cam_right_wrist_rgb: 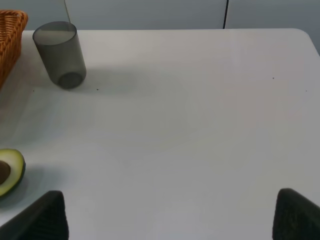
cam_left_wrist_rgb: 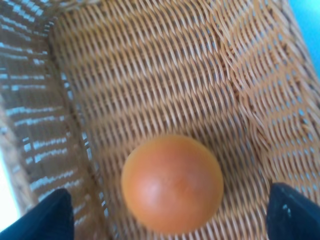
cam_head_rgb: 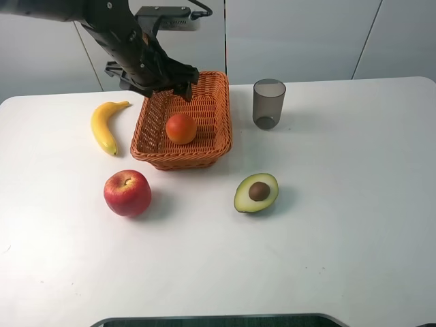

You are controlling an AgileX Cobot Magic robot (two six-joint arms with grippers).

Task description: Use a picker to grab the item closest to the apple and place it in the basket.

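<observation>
The red apple (cam_head_rgb: 127, 193) rests on the white table at the front left. An orange (cam_head_rgb: 181, 128) (cam_left_wrist_rgb: 172, 182) lies inside the wicker basket (cam_head_rgb: 218, 116) (cam_left_wrist_rgb: 150, 75). My left gripper (cam_head_rgb: 170, 85) (cam_left_wrist_rgb: 167, 220) hovers above the basket's back part, open, with nothing held; the orange lies free on the basket floor below its two dark fingertips (cam_left_wrist_rgb: 40, 220). My right gripper (cam_right_wrist_rgb: 167, 217) is open and empty over bare table; it is out of the exterior view.
A yellow banana (cam_head_rgb: 105, 126) lies left of the basket. A halved avocado (cam_head_rgb: 257, 193) (cam_right_wrist_rgb: 10, 170) sits right of the apple. A dark translucent cup (cam_head_rgb: 268, 103) (cam_right_wrist_rgb: 59, 52) stands right of the basket (cam_right_wrist_rgb: 10, 40).
</observation>
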